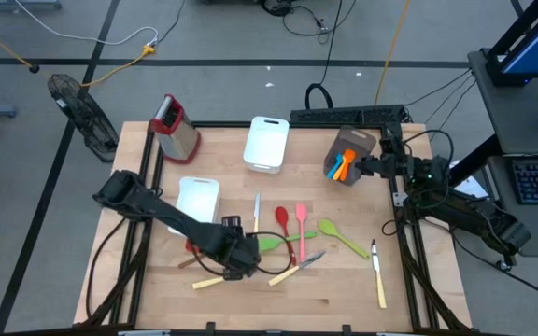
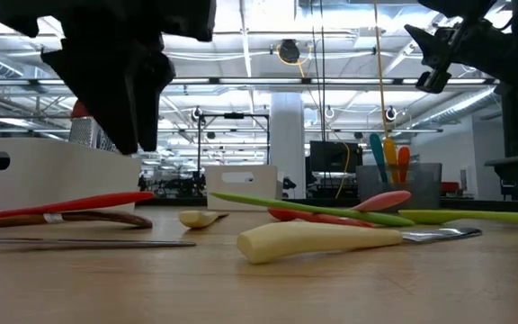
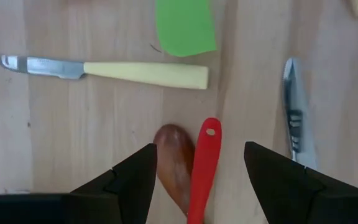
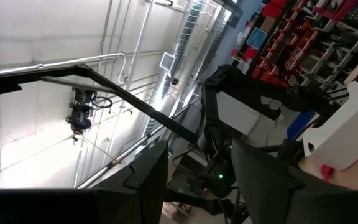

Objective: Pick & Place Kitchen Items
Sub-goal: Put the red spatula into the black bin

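Observation:
Kitchen items lie scattered on the wooden table [image 1: 344,299]. My left gripper [image 3: 199,148] hangs open, pointing down, just above a red utensil's handle [image 3: 205,165] and a wooden spoon's bowl [image 3: 174,163], which lie side by side between its fingers; it touches neither. Beyond them lie a cream-handled knife [image 3: 142,73], a green spatula [image 3: 185,26] and a metal blade [image 3: 294,112]. In the high view this gripper [image 1: 241,261] is near the table's front, left of centre. My right gripper [image 4: 197,149] waits open, raised at the right edge [image 1: 374,166], pointing left over the table.
Two white tubs [image 1: 197,199] [image 1: 267,143] and a red-topped grater [image 1: 176,126] stand at the back left. A brown holder [image 1: 348,154] with orange and blue utensils stands at the back right. Red [image 1: 281,219], pink [image 1: 301,224] and green [image 1: 339,235] spoons and another knife [image 1: 378,275] lie right of centre.

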